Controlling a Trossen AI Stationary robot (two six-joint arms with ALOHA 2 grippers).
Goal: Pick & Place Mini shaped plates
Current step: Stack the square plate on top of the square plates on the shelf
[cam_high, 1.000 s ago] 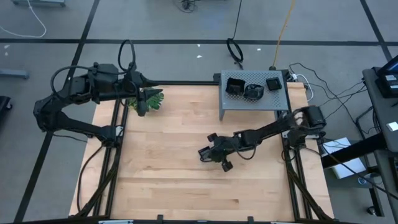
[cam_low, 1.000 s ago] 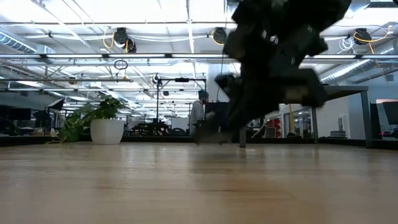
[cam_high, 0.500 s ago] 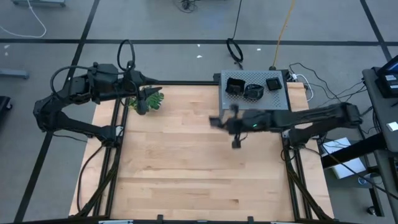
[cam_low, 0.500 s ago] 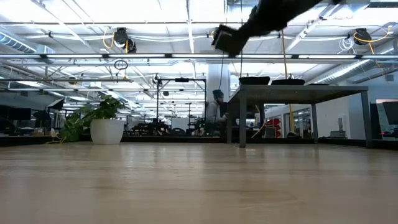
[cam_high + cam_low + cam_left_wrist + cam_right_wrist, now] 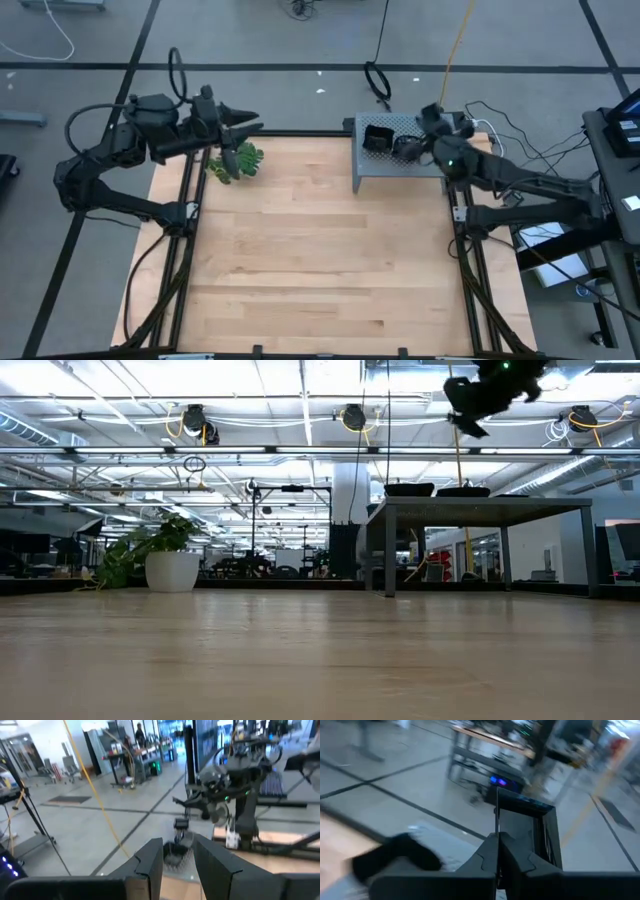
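Mini shaped plates [image 5: 392, 142] sit on the grey perforated box [image 5: 400, 163], and the right claw [image 5: 430, 113], clamped on a square plate [image 5: 525, 832] above that box, should lower level beside them before releasing, while the left claw [image 5: 250, 124], fingers apart, waits by the sprig [image 5: 236, 160].

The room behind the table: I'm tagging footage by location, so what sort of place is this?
Likely an open-plan lab or workshop: exposed ceiling ducts, rows of workbenches, a potted plant.
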